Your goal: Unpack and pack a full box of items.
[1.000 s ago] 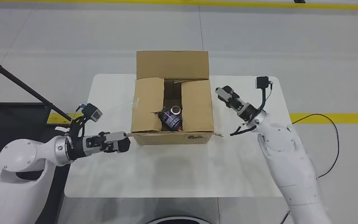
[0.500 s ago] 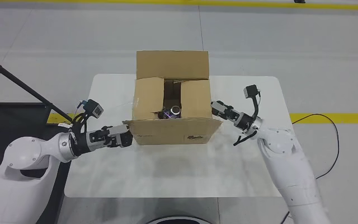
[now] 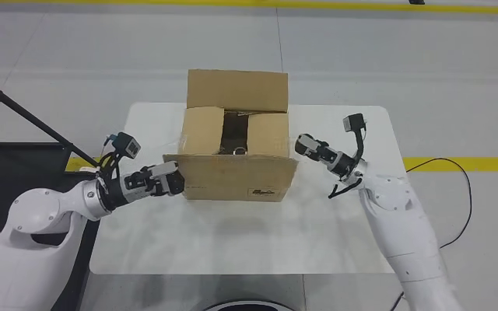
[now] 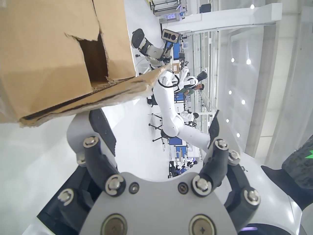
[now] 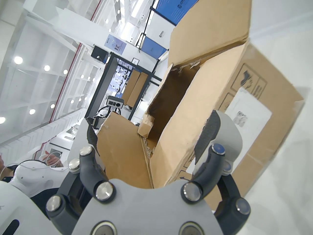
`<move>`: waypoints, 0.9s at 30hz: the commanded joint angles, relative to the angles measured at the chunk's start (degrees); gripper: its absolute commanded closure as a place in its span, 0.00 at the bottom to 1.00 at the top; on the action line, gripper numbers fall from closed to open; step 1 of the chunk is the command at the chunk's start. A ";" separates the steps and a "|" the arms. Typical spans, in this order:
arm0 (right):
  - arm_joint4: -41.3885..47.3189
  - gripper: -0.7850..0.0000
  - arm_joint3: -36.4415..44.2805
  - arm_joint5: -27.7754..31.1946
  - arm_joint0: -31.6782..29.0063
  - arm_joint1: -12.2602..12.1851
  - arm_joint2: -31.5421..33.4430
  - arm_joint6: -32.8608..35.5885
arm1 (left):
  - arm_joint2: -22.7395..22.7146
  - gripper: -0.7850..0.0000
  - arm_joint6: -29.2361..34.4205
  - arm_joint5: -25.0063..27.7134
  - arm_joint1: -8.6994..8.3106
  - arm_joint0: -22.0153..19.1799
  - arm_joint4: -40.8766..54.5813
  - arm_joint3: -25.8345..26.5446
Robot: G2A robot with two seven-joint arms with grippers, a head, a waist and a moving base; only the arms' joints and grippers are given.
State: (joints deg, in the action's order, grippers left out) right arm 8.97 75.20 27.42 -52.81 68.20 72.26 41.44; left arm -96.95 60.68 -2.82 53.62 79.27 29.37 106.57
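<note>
Cardboard box (image 3: 233, 165): stood at the middle of the table (image 3: 342, 233), flaps (image 3: 204, 132) half raised. Markings: white label (image 5: 247, 114) and handling symbols (image 5: 249, 79) on one side, print too small to read. Contents hidden in the dark opening, save one unclear item (image 3: 240, 148). Left gripper (image 4: 156, 125): fingers spread wide, holding nothing, beside a torn flap edge at the box's corner. Right gripper (image 5: 149, 135): spread wide, a flap between its fingers, unclamped.
</note>
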 commanded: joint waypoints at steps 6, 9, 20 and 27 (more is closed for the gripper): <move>-2.06 0.00 -1.93 -0.94 0.79 0.03 0.80 -4.83 | 1.81 0.00 -4.83 -1.10 0.19 -1.06 -0.50 -0.60; -2.06 0.00 -1.93 -0.94 0.79 0.03 0.80 -4.83 | 2.82 0.00 -7.13 -1.41 0.32 -1.60 -0.86 -0.52; -3.03 0.00 -2.08 -2.73 0.86 0.14 0.71 -7.46 | 7.03 0.00 -13.12 -1.66 0.82 -3.74 -3.08 -0.98; -4.29 0.00 -10.74 0.60 7.80 1.37 -2.64 -9.92 | 9.51 0.00 -15.33 -1.76 1.14 -5.44 -4.08 -1.42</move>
State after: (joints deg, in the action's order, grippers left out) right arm 4.53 66.31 27.15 -46.24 69.35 70.25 31.64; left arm -87.67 45.69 -4.57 54.73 73.97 25.39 105.19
